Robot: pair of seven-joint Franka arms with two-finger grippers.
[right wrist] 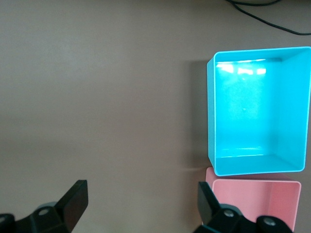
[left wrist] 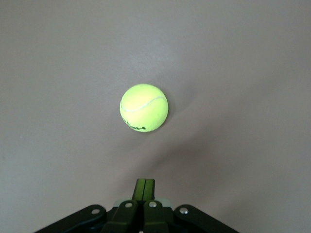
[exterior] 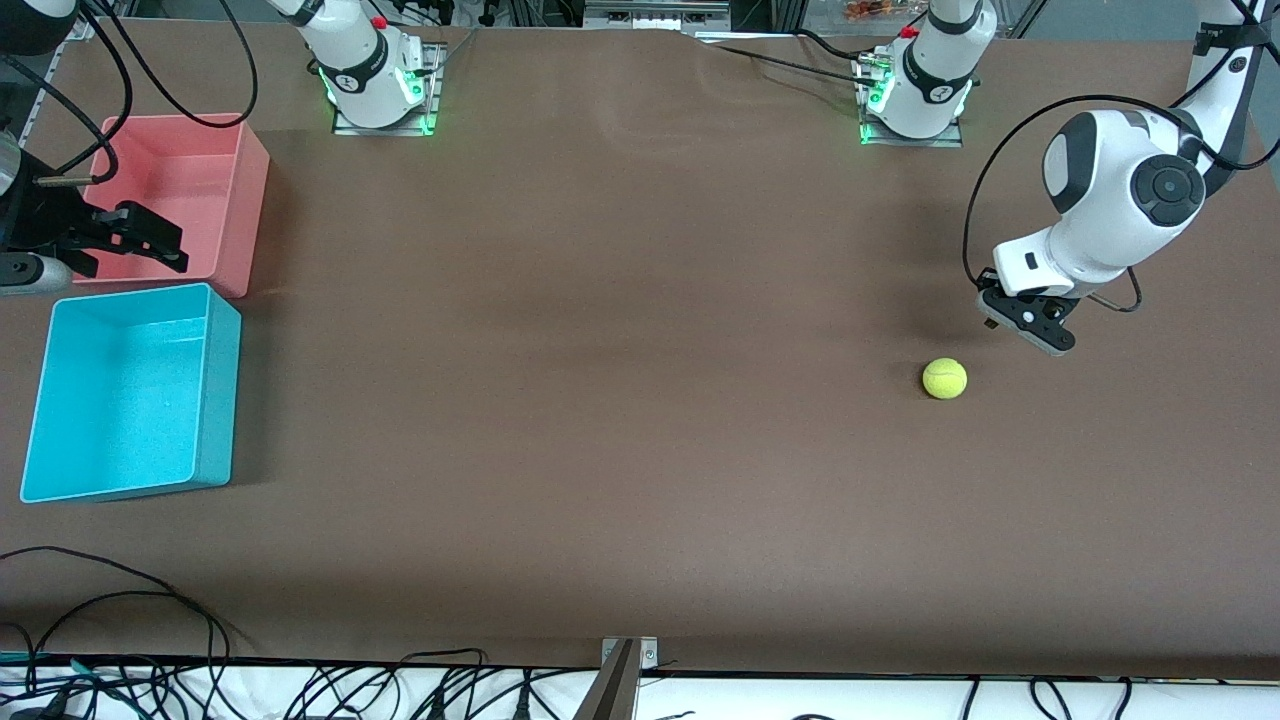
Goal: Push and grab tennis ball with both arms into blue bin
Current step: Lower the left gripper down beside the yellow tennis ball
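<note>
- We see one tennis ball (exterior: 944, 379) on the bare brown table (exterior: 600, 400) toward the left arm's end, touching nothing, with open tabletop all round it.
- The left gripper (exterior: 1035, 325) hangs just beside the ball, slightly farther up the front view; its jaws are clenched on nothing, fingers (left wrist: 145, 188) pressed together.
- We count two bins at the right arm's end: the blue bin (exterior: 215, 385), nearer the front camera, and the pink bin (exterior: 250, 170) just beside it.
- The right gripper (exterior: 130, 240) waits over the pink bin's edge, jaws spread wide, holding nothing.
- A wide open stretch of table separates ball and blue bin.
</note>
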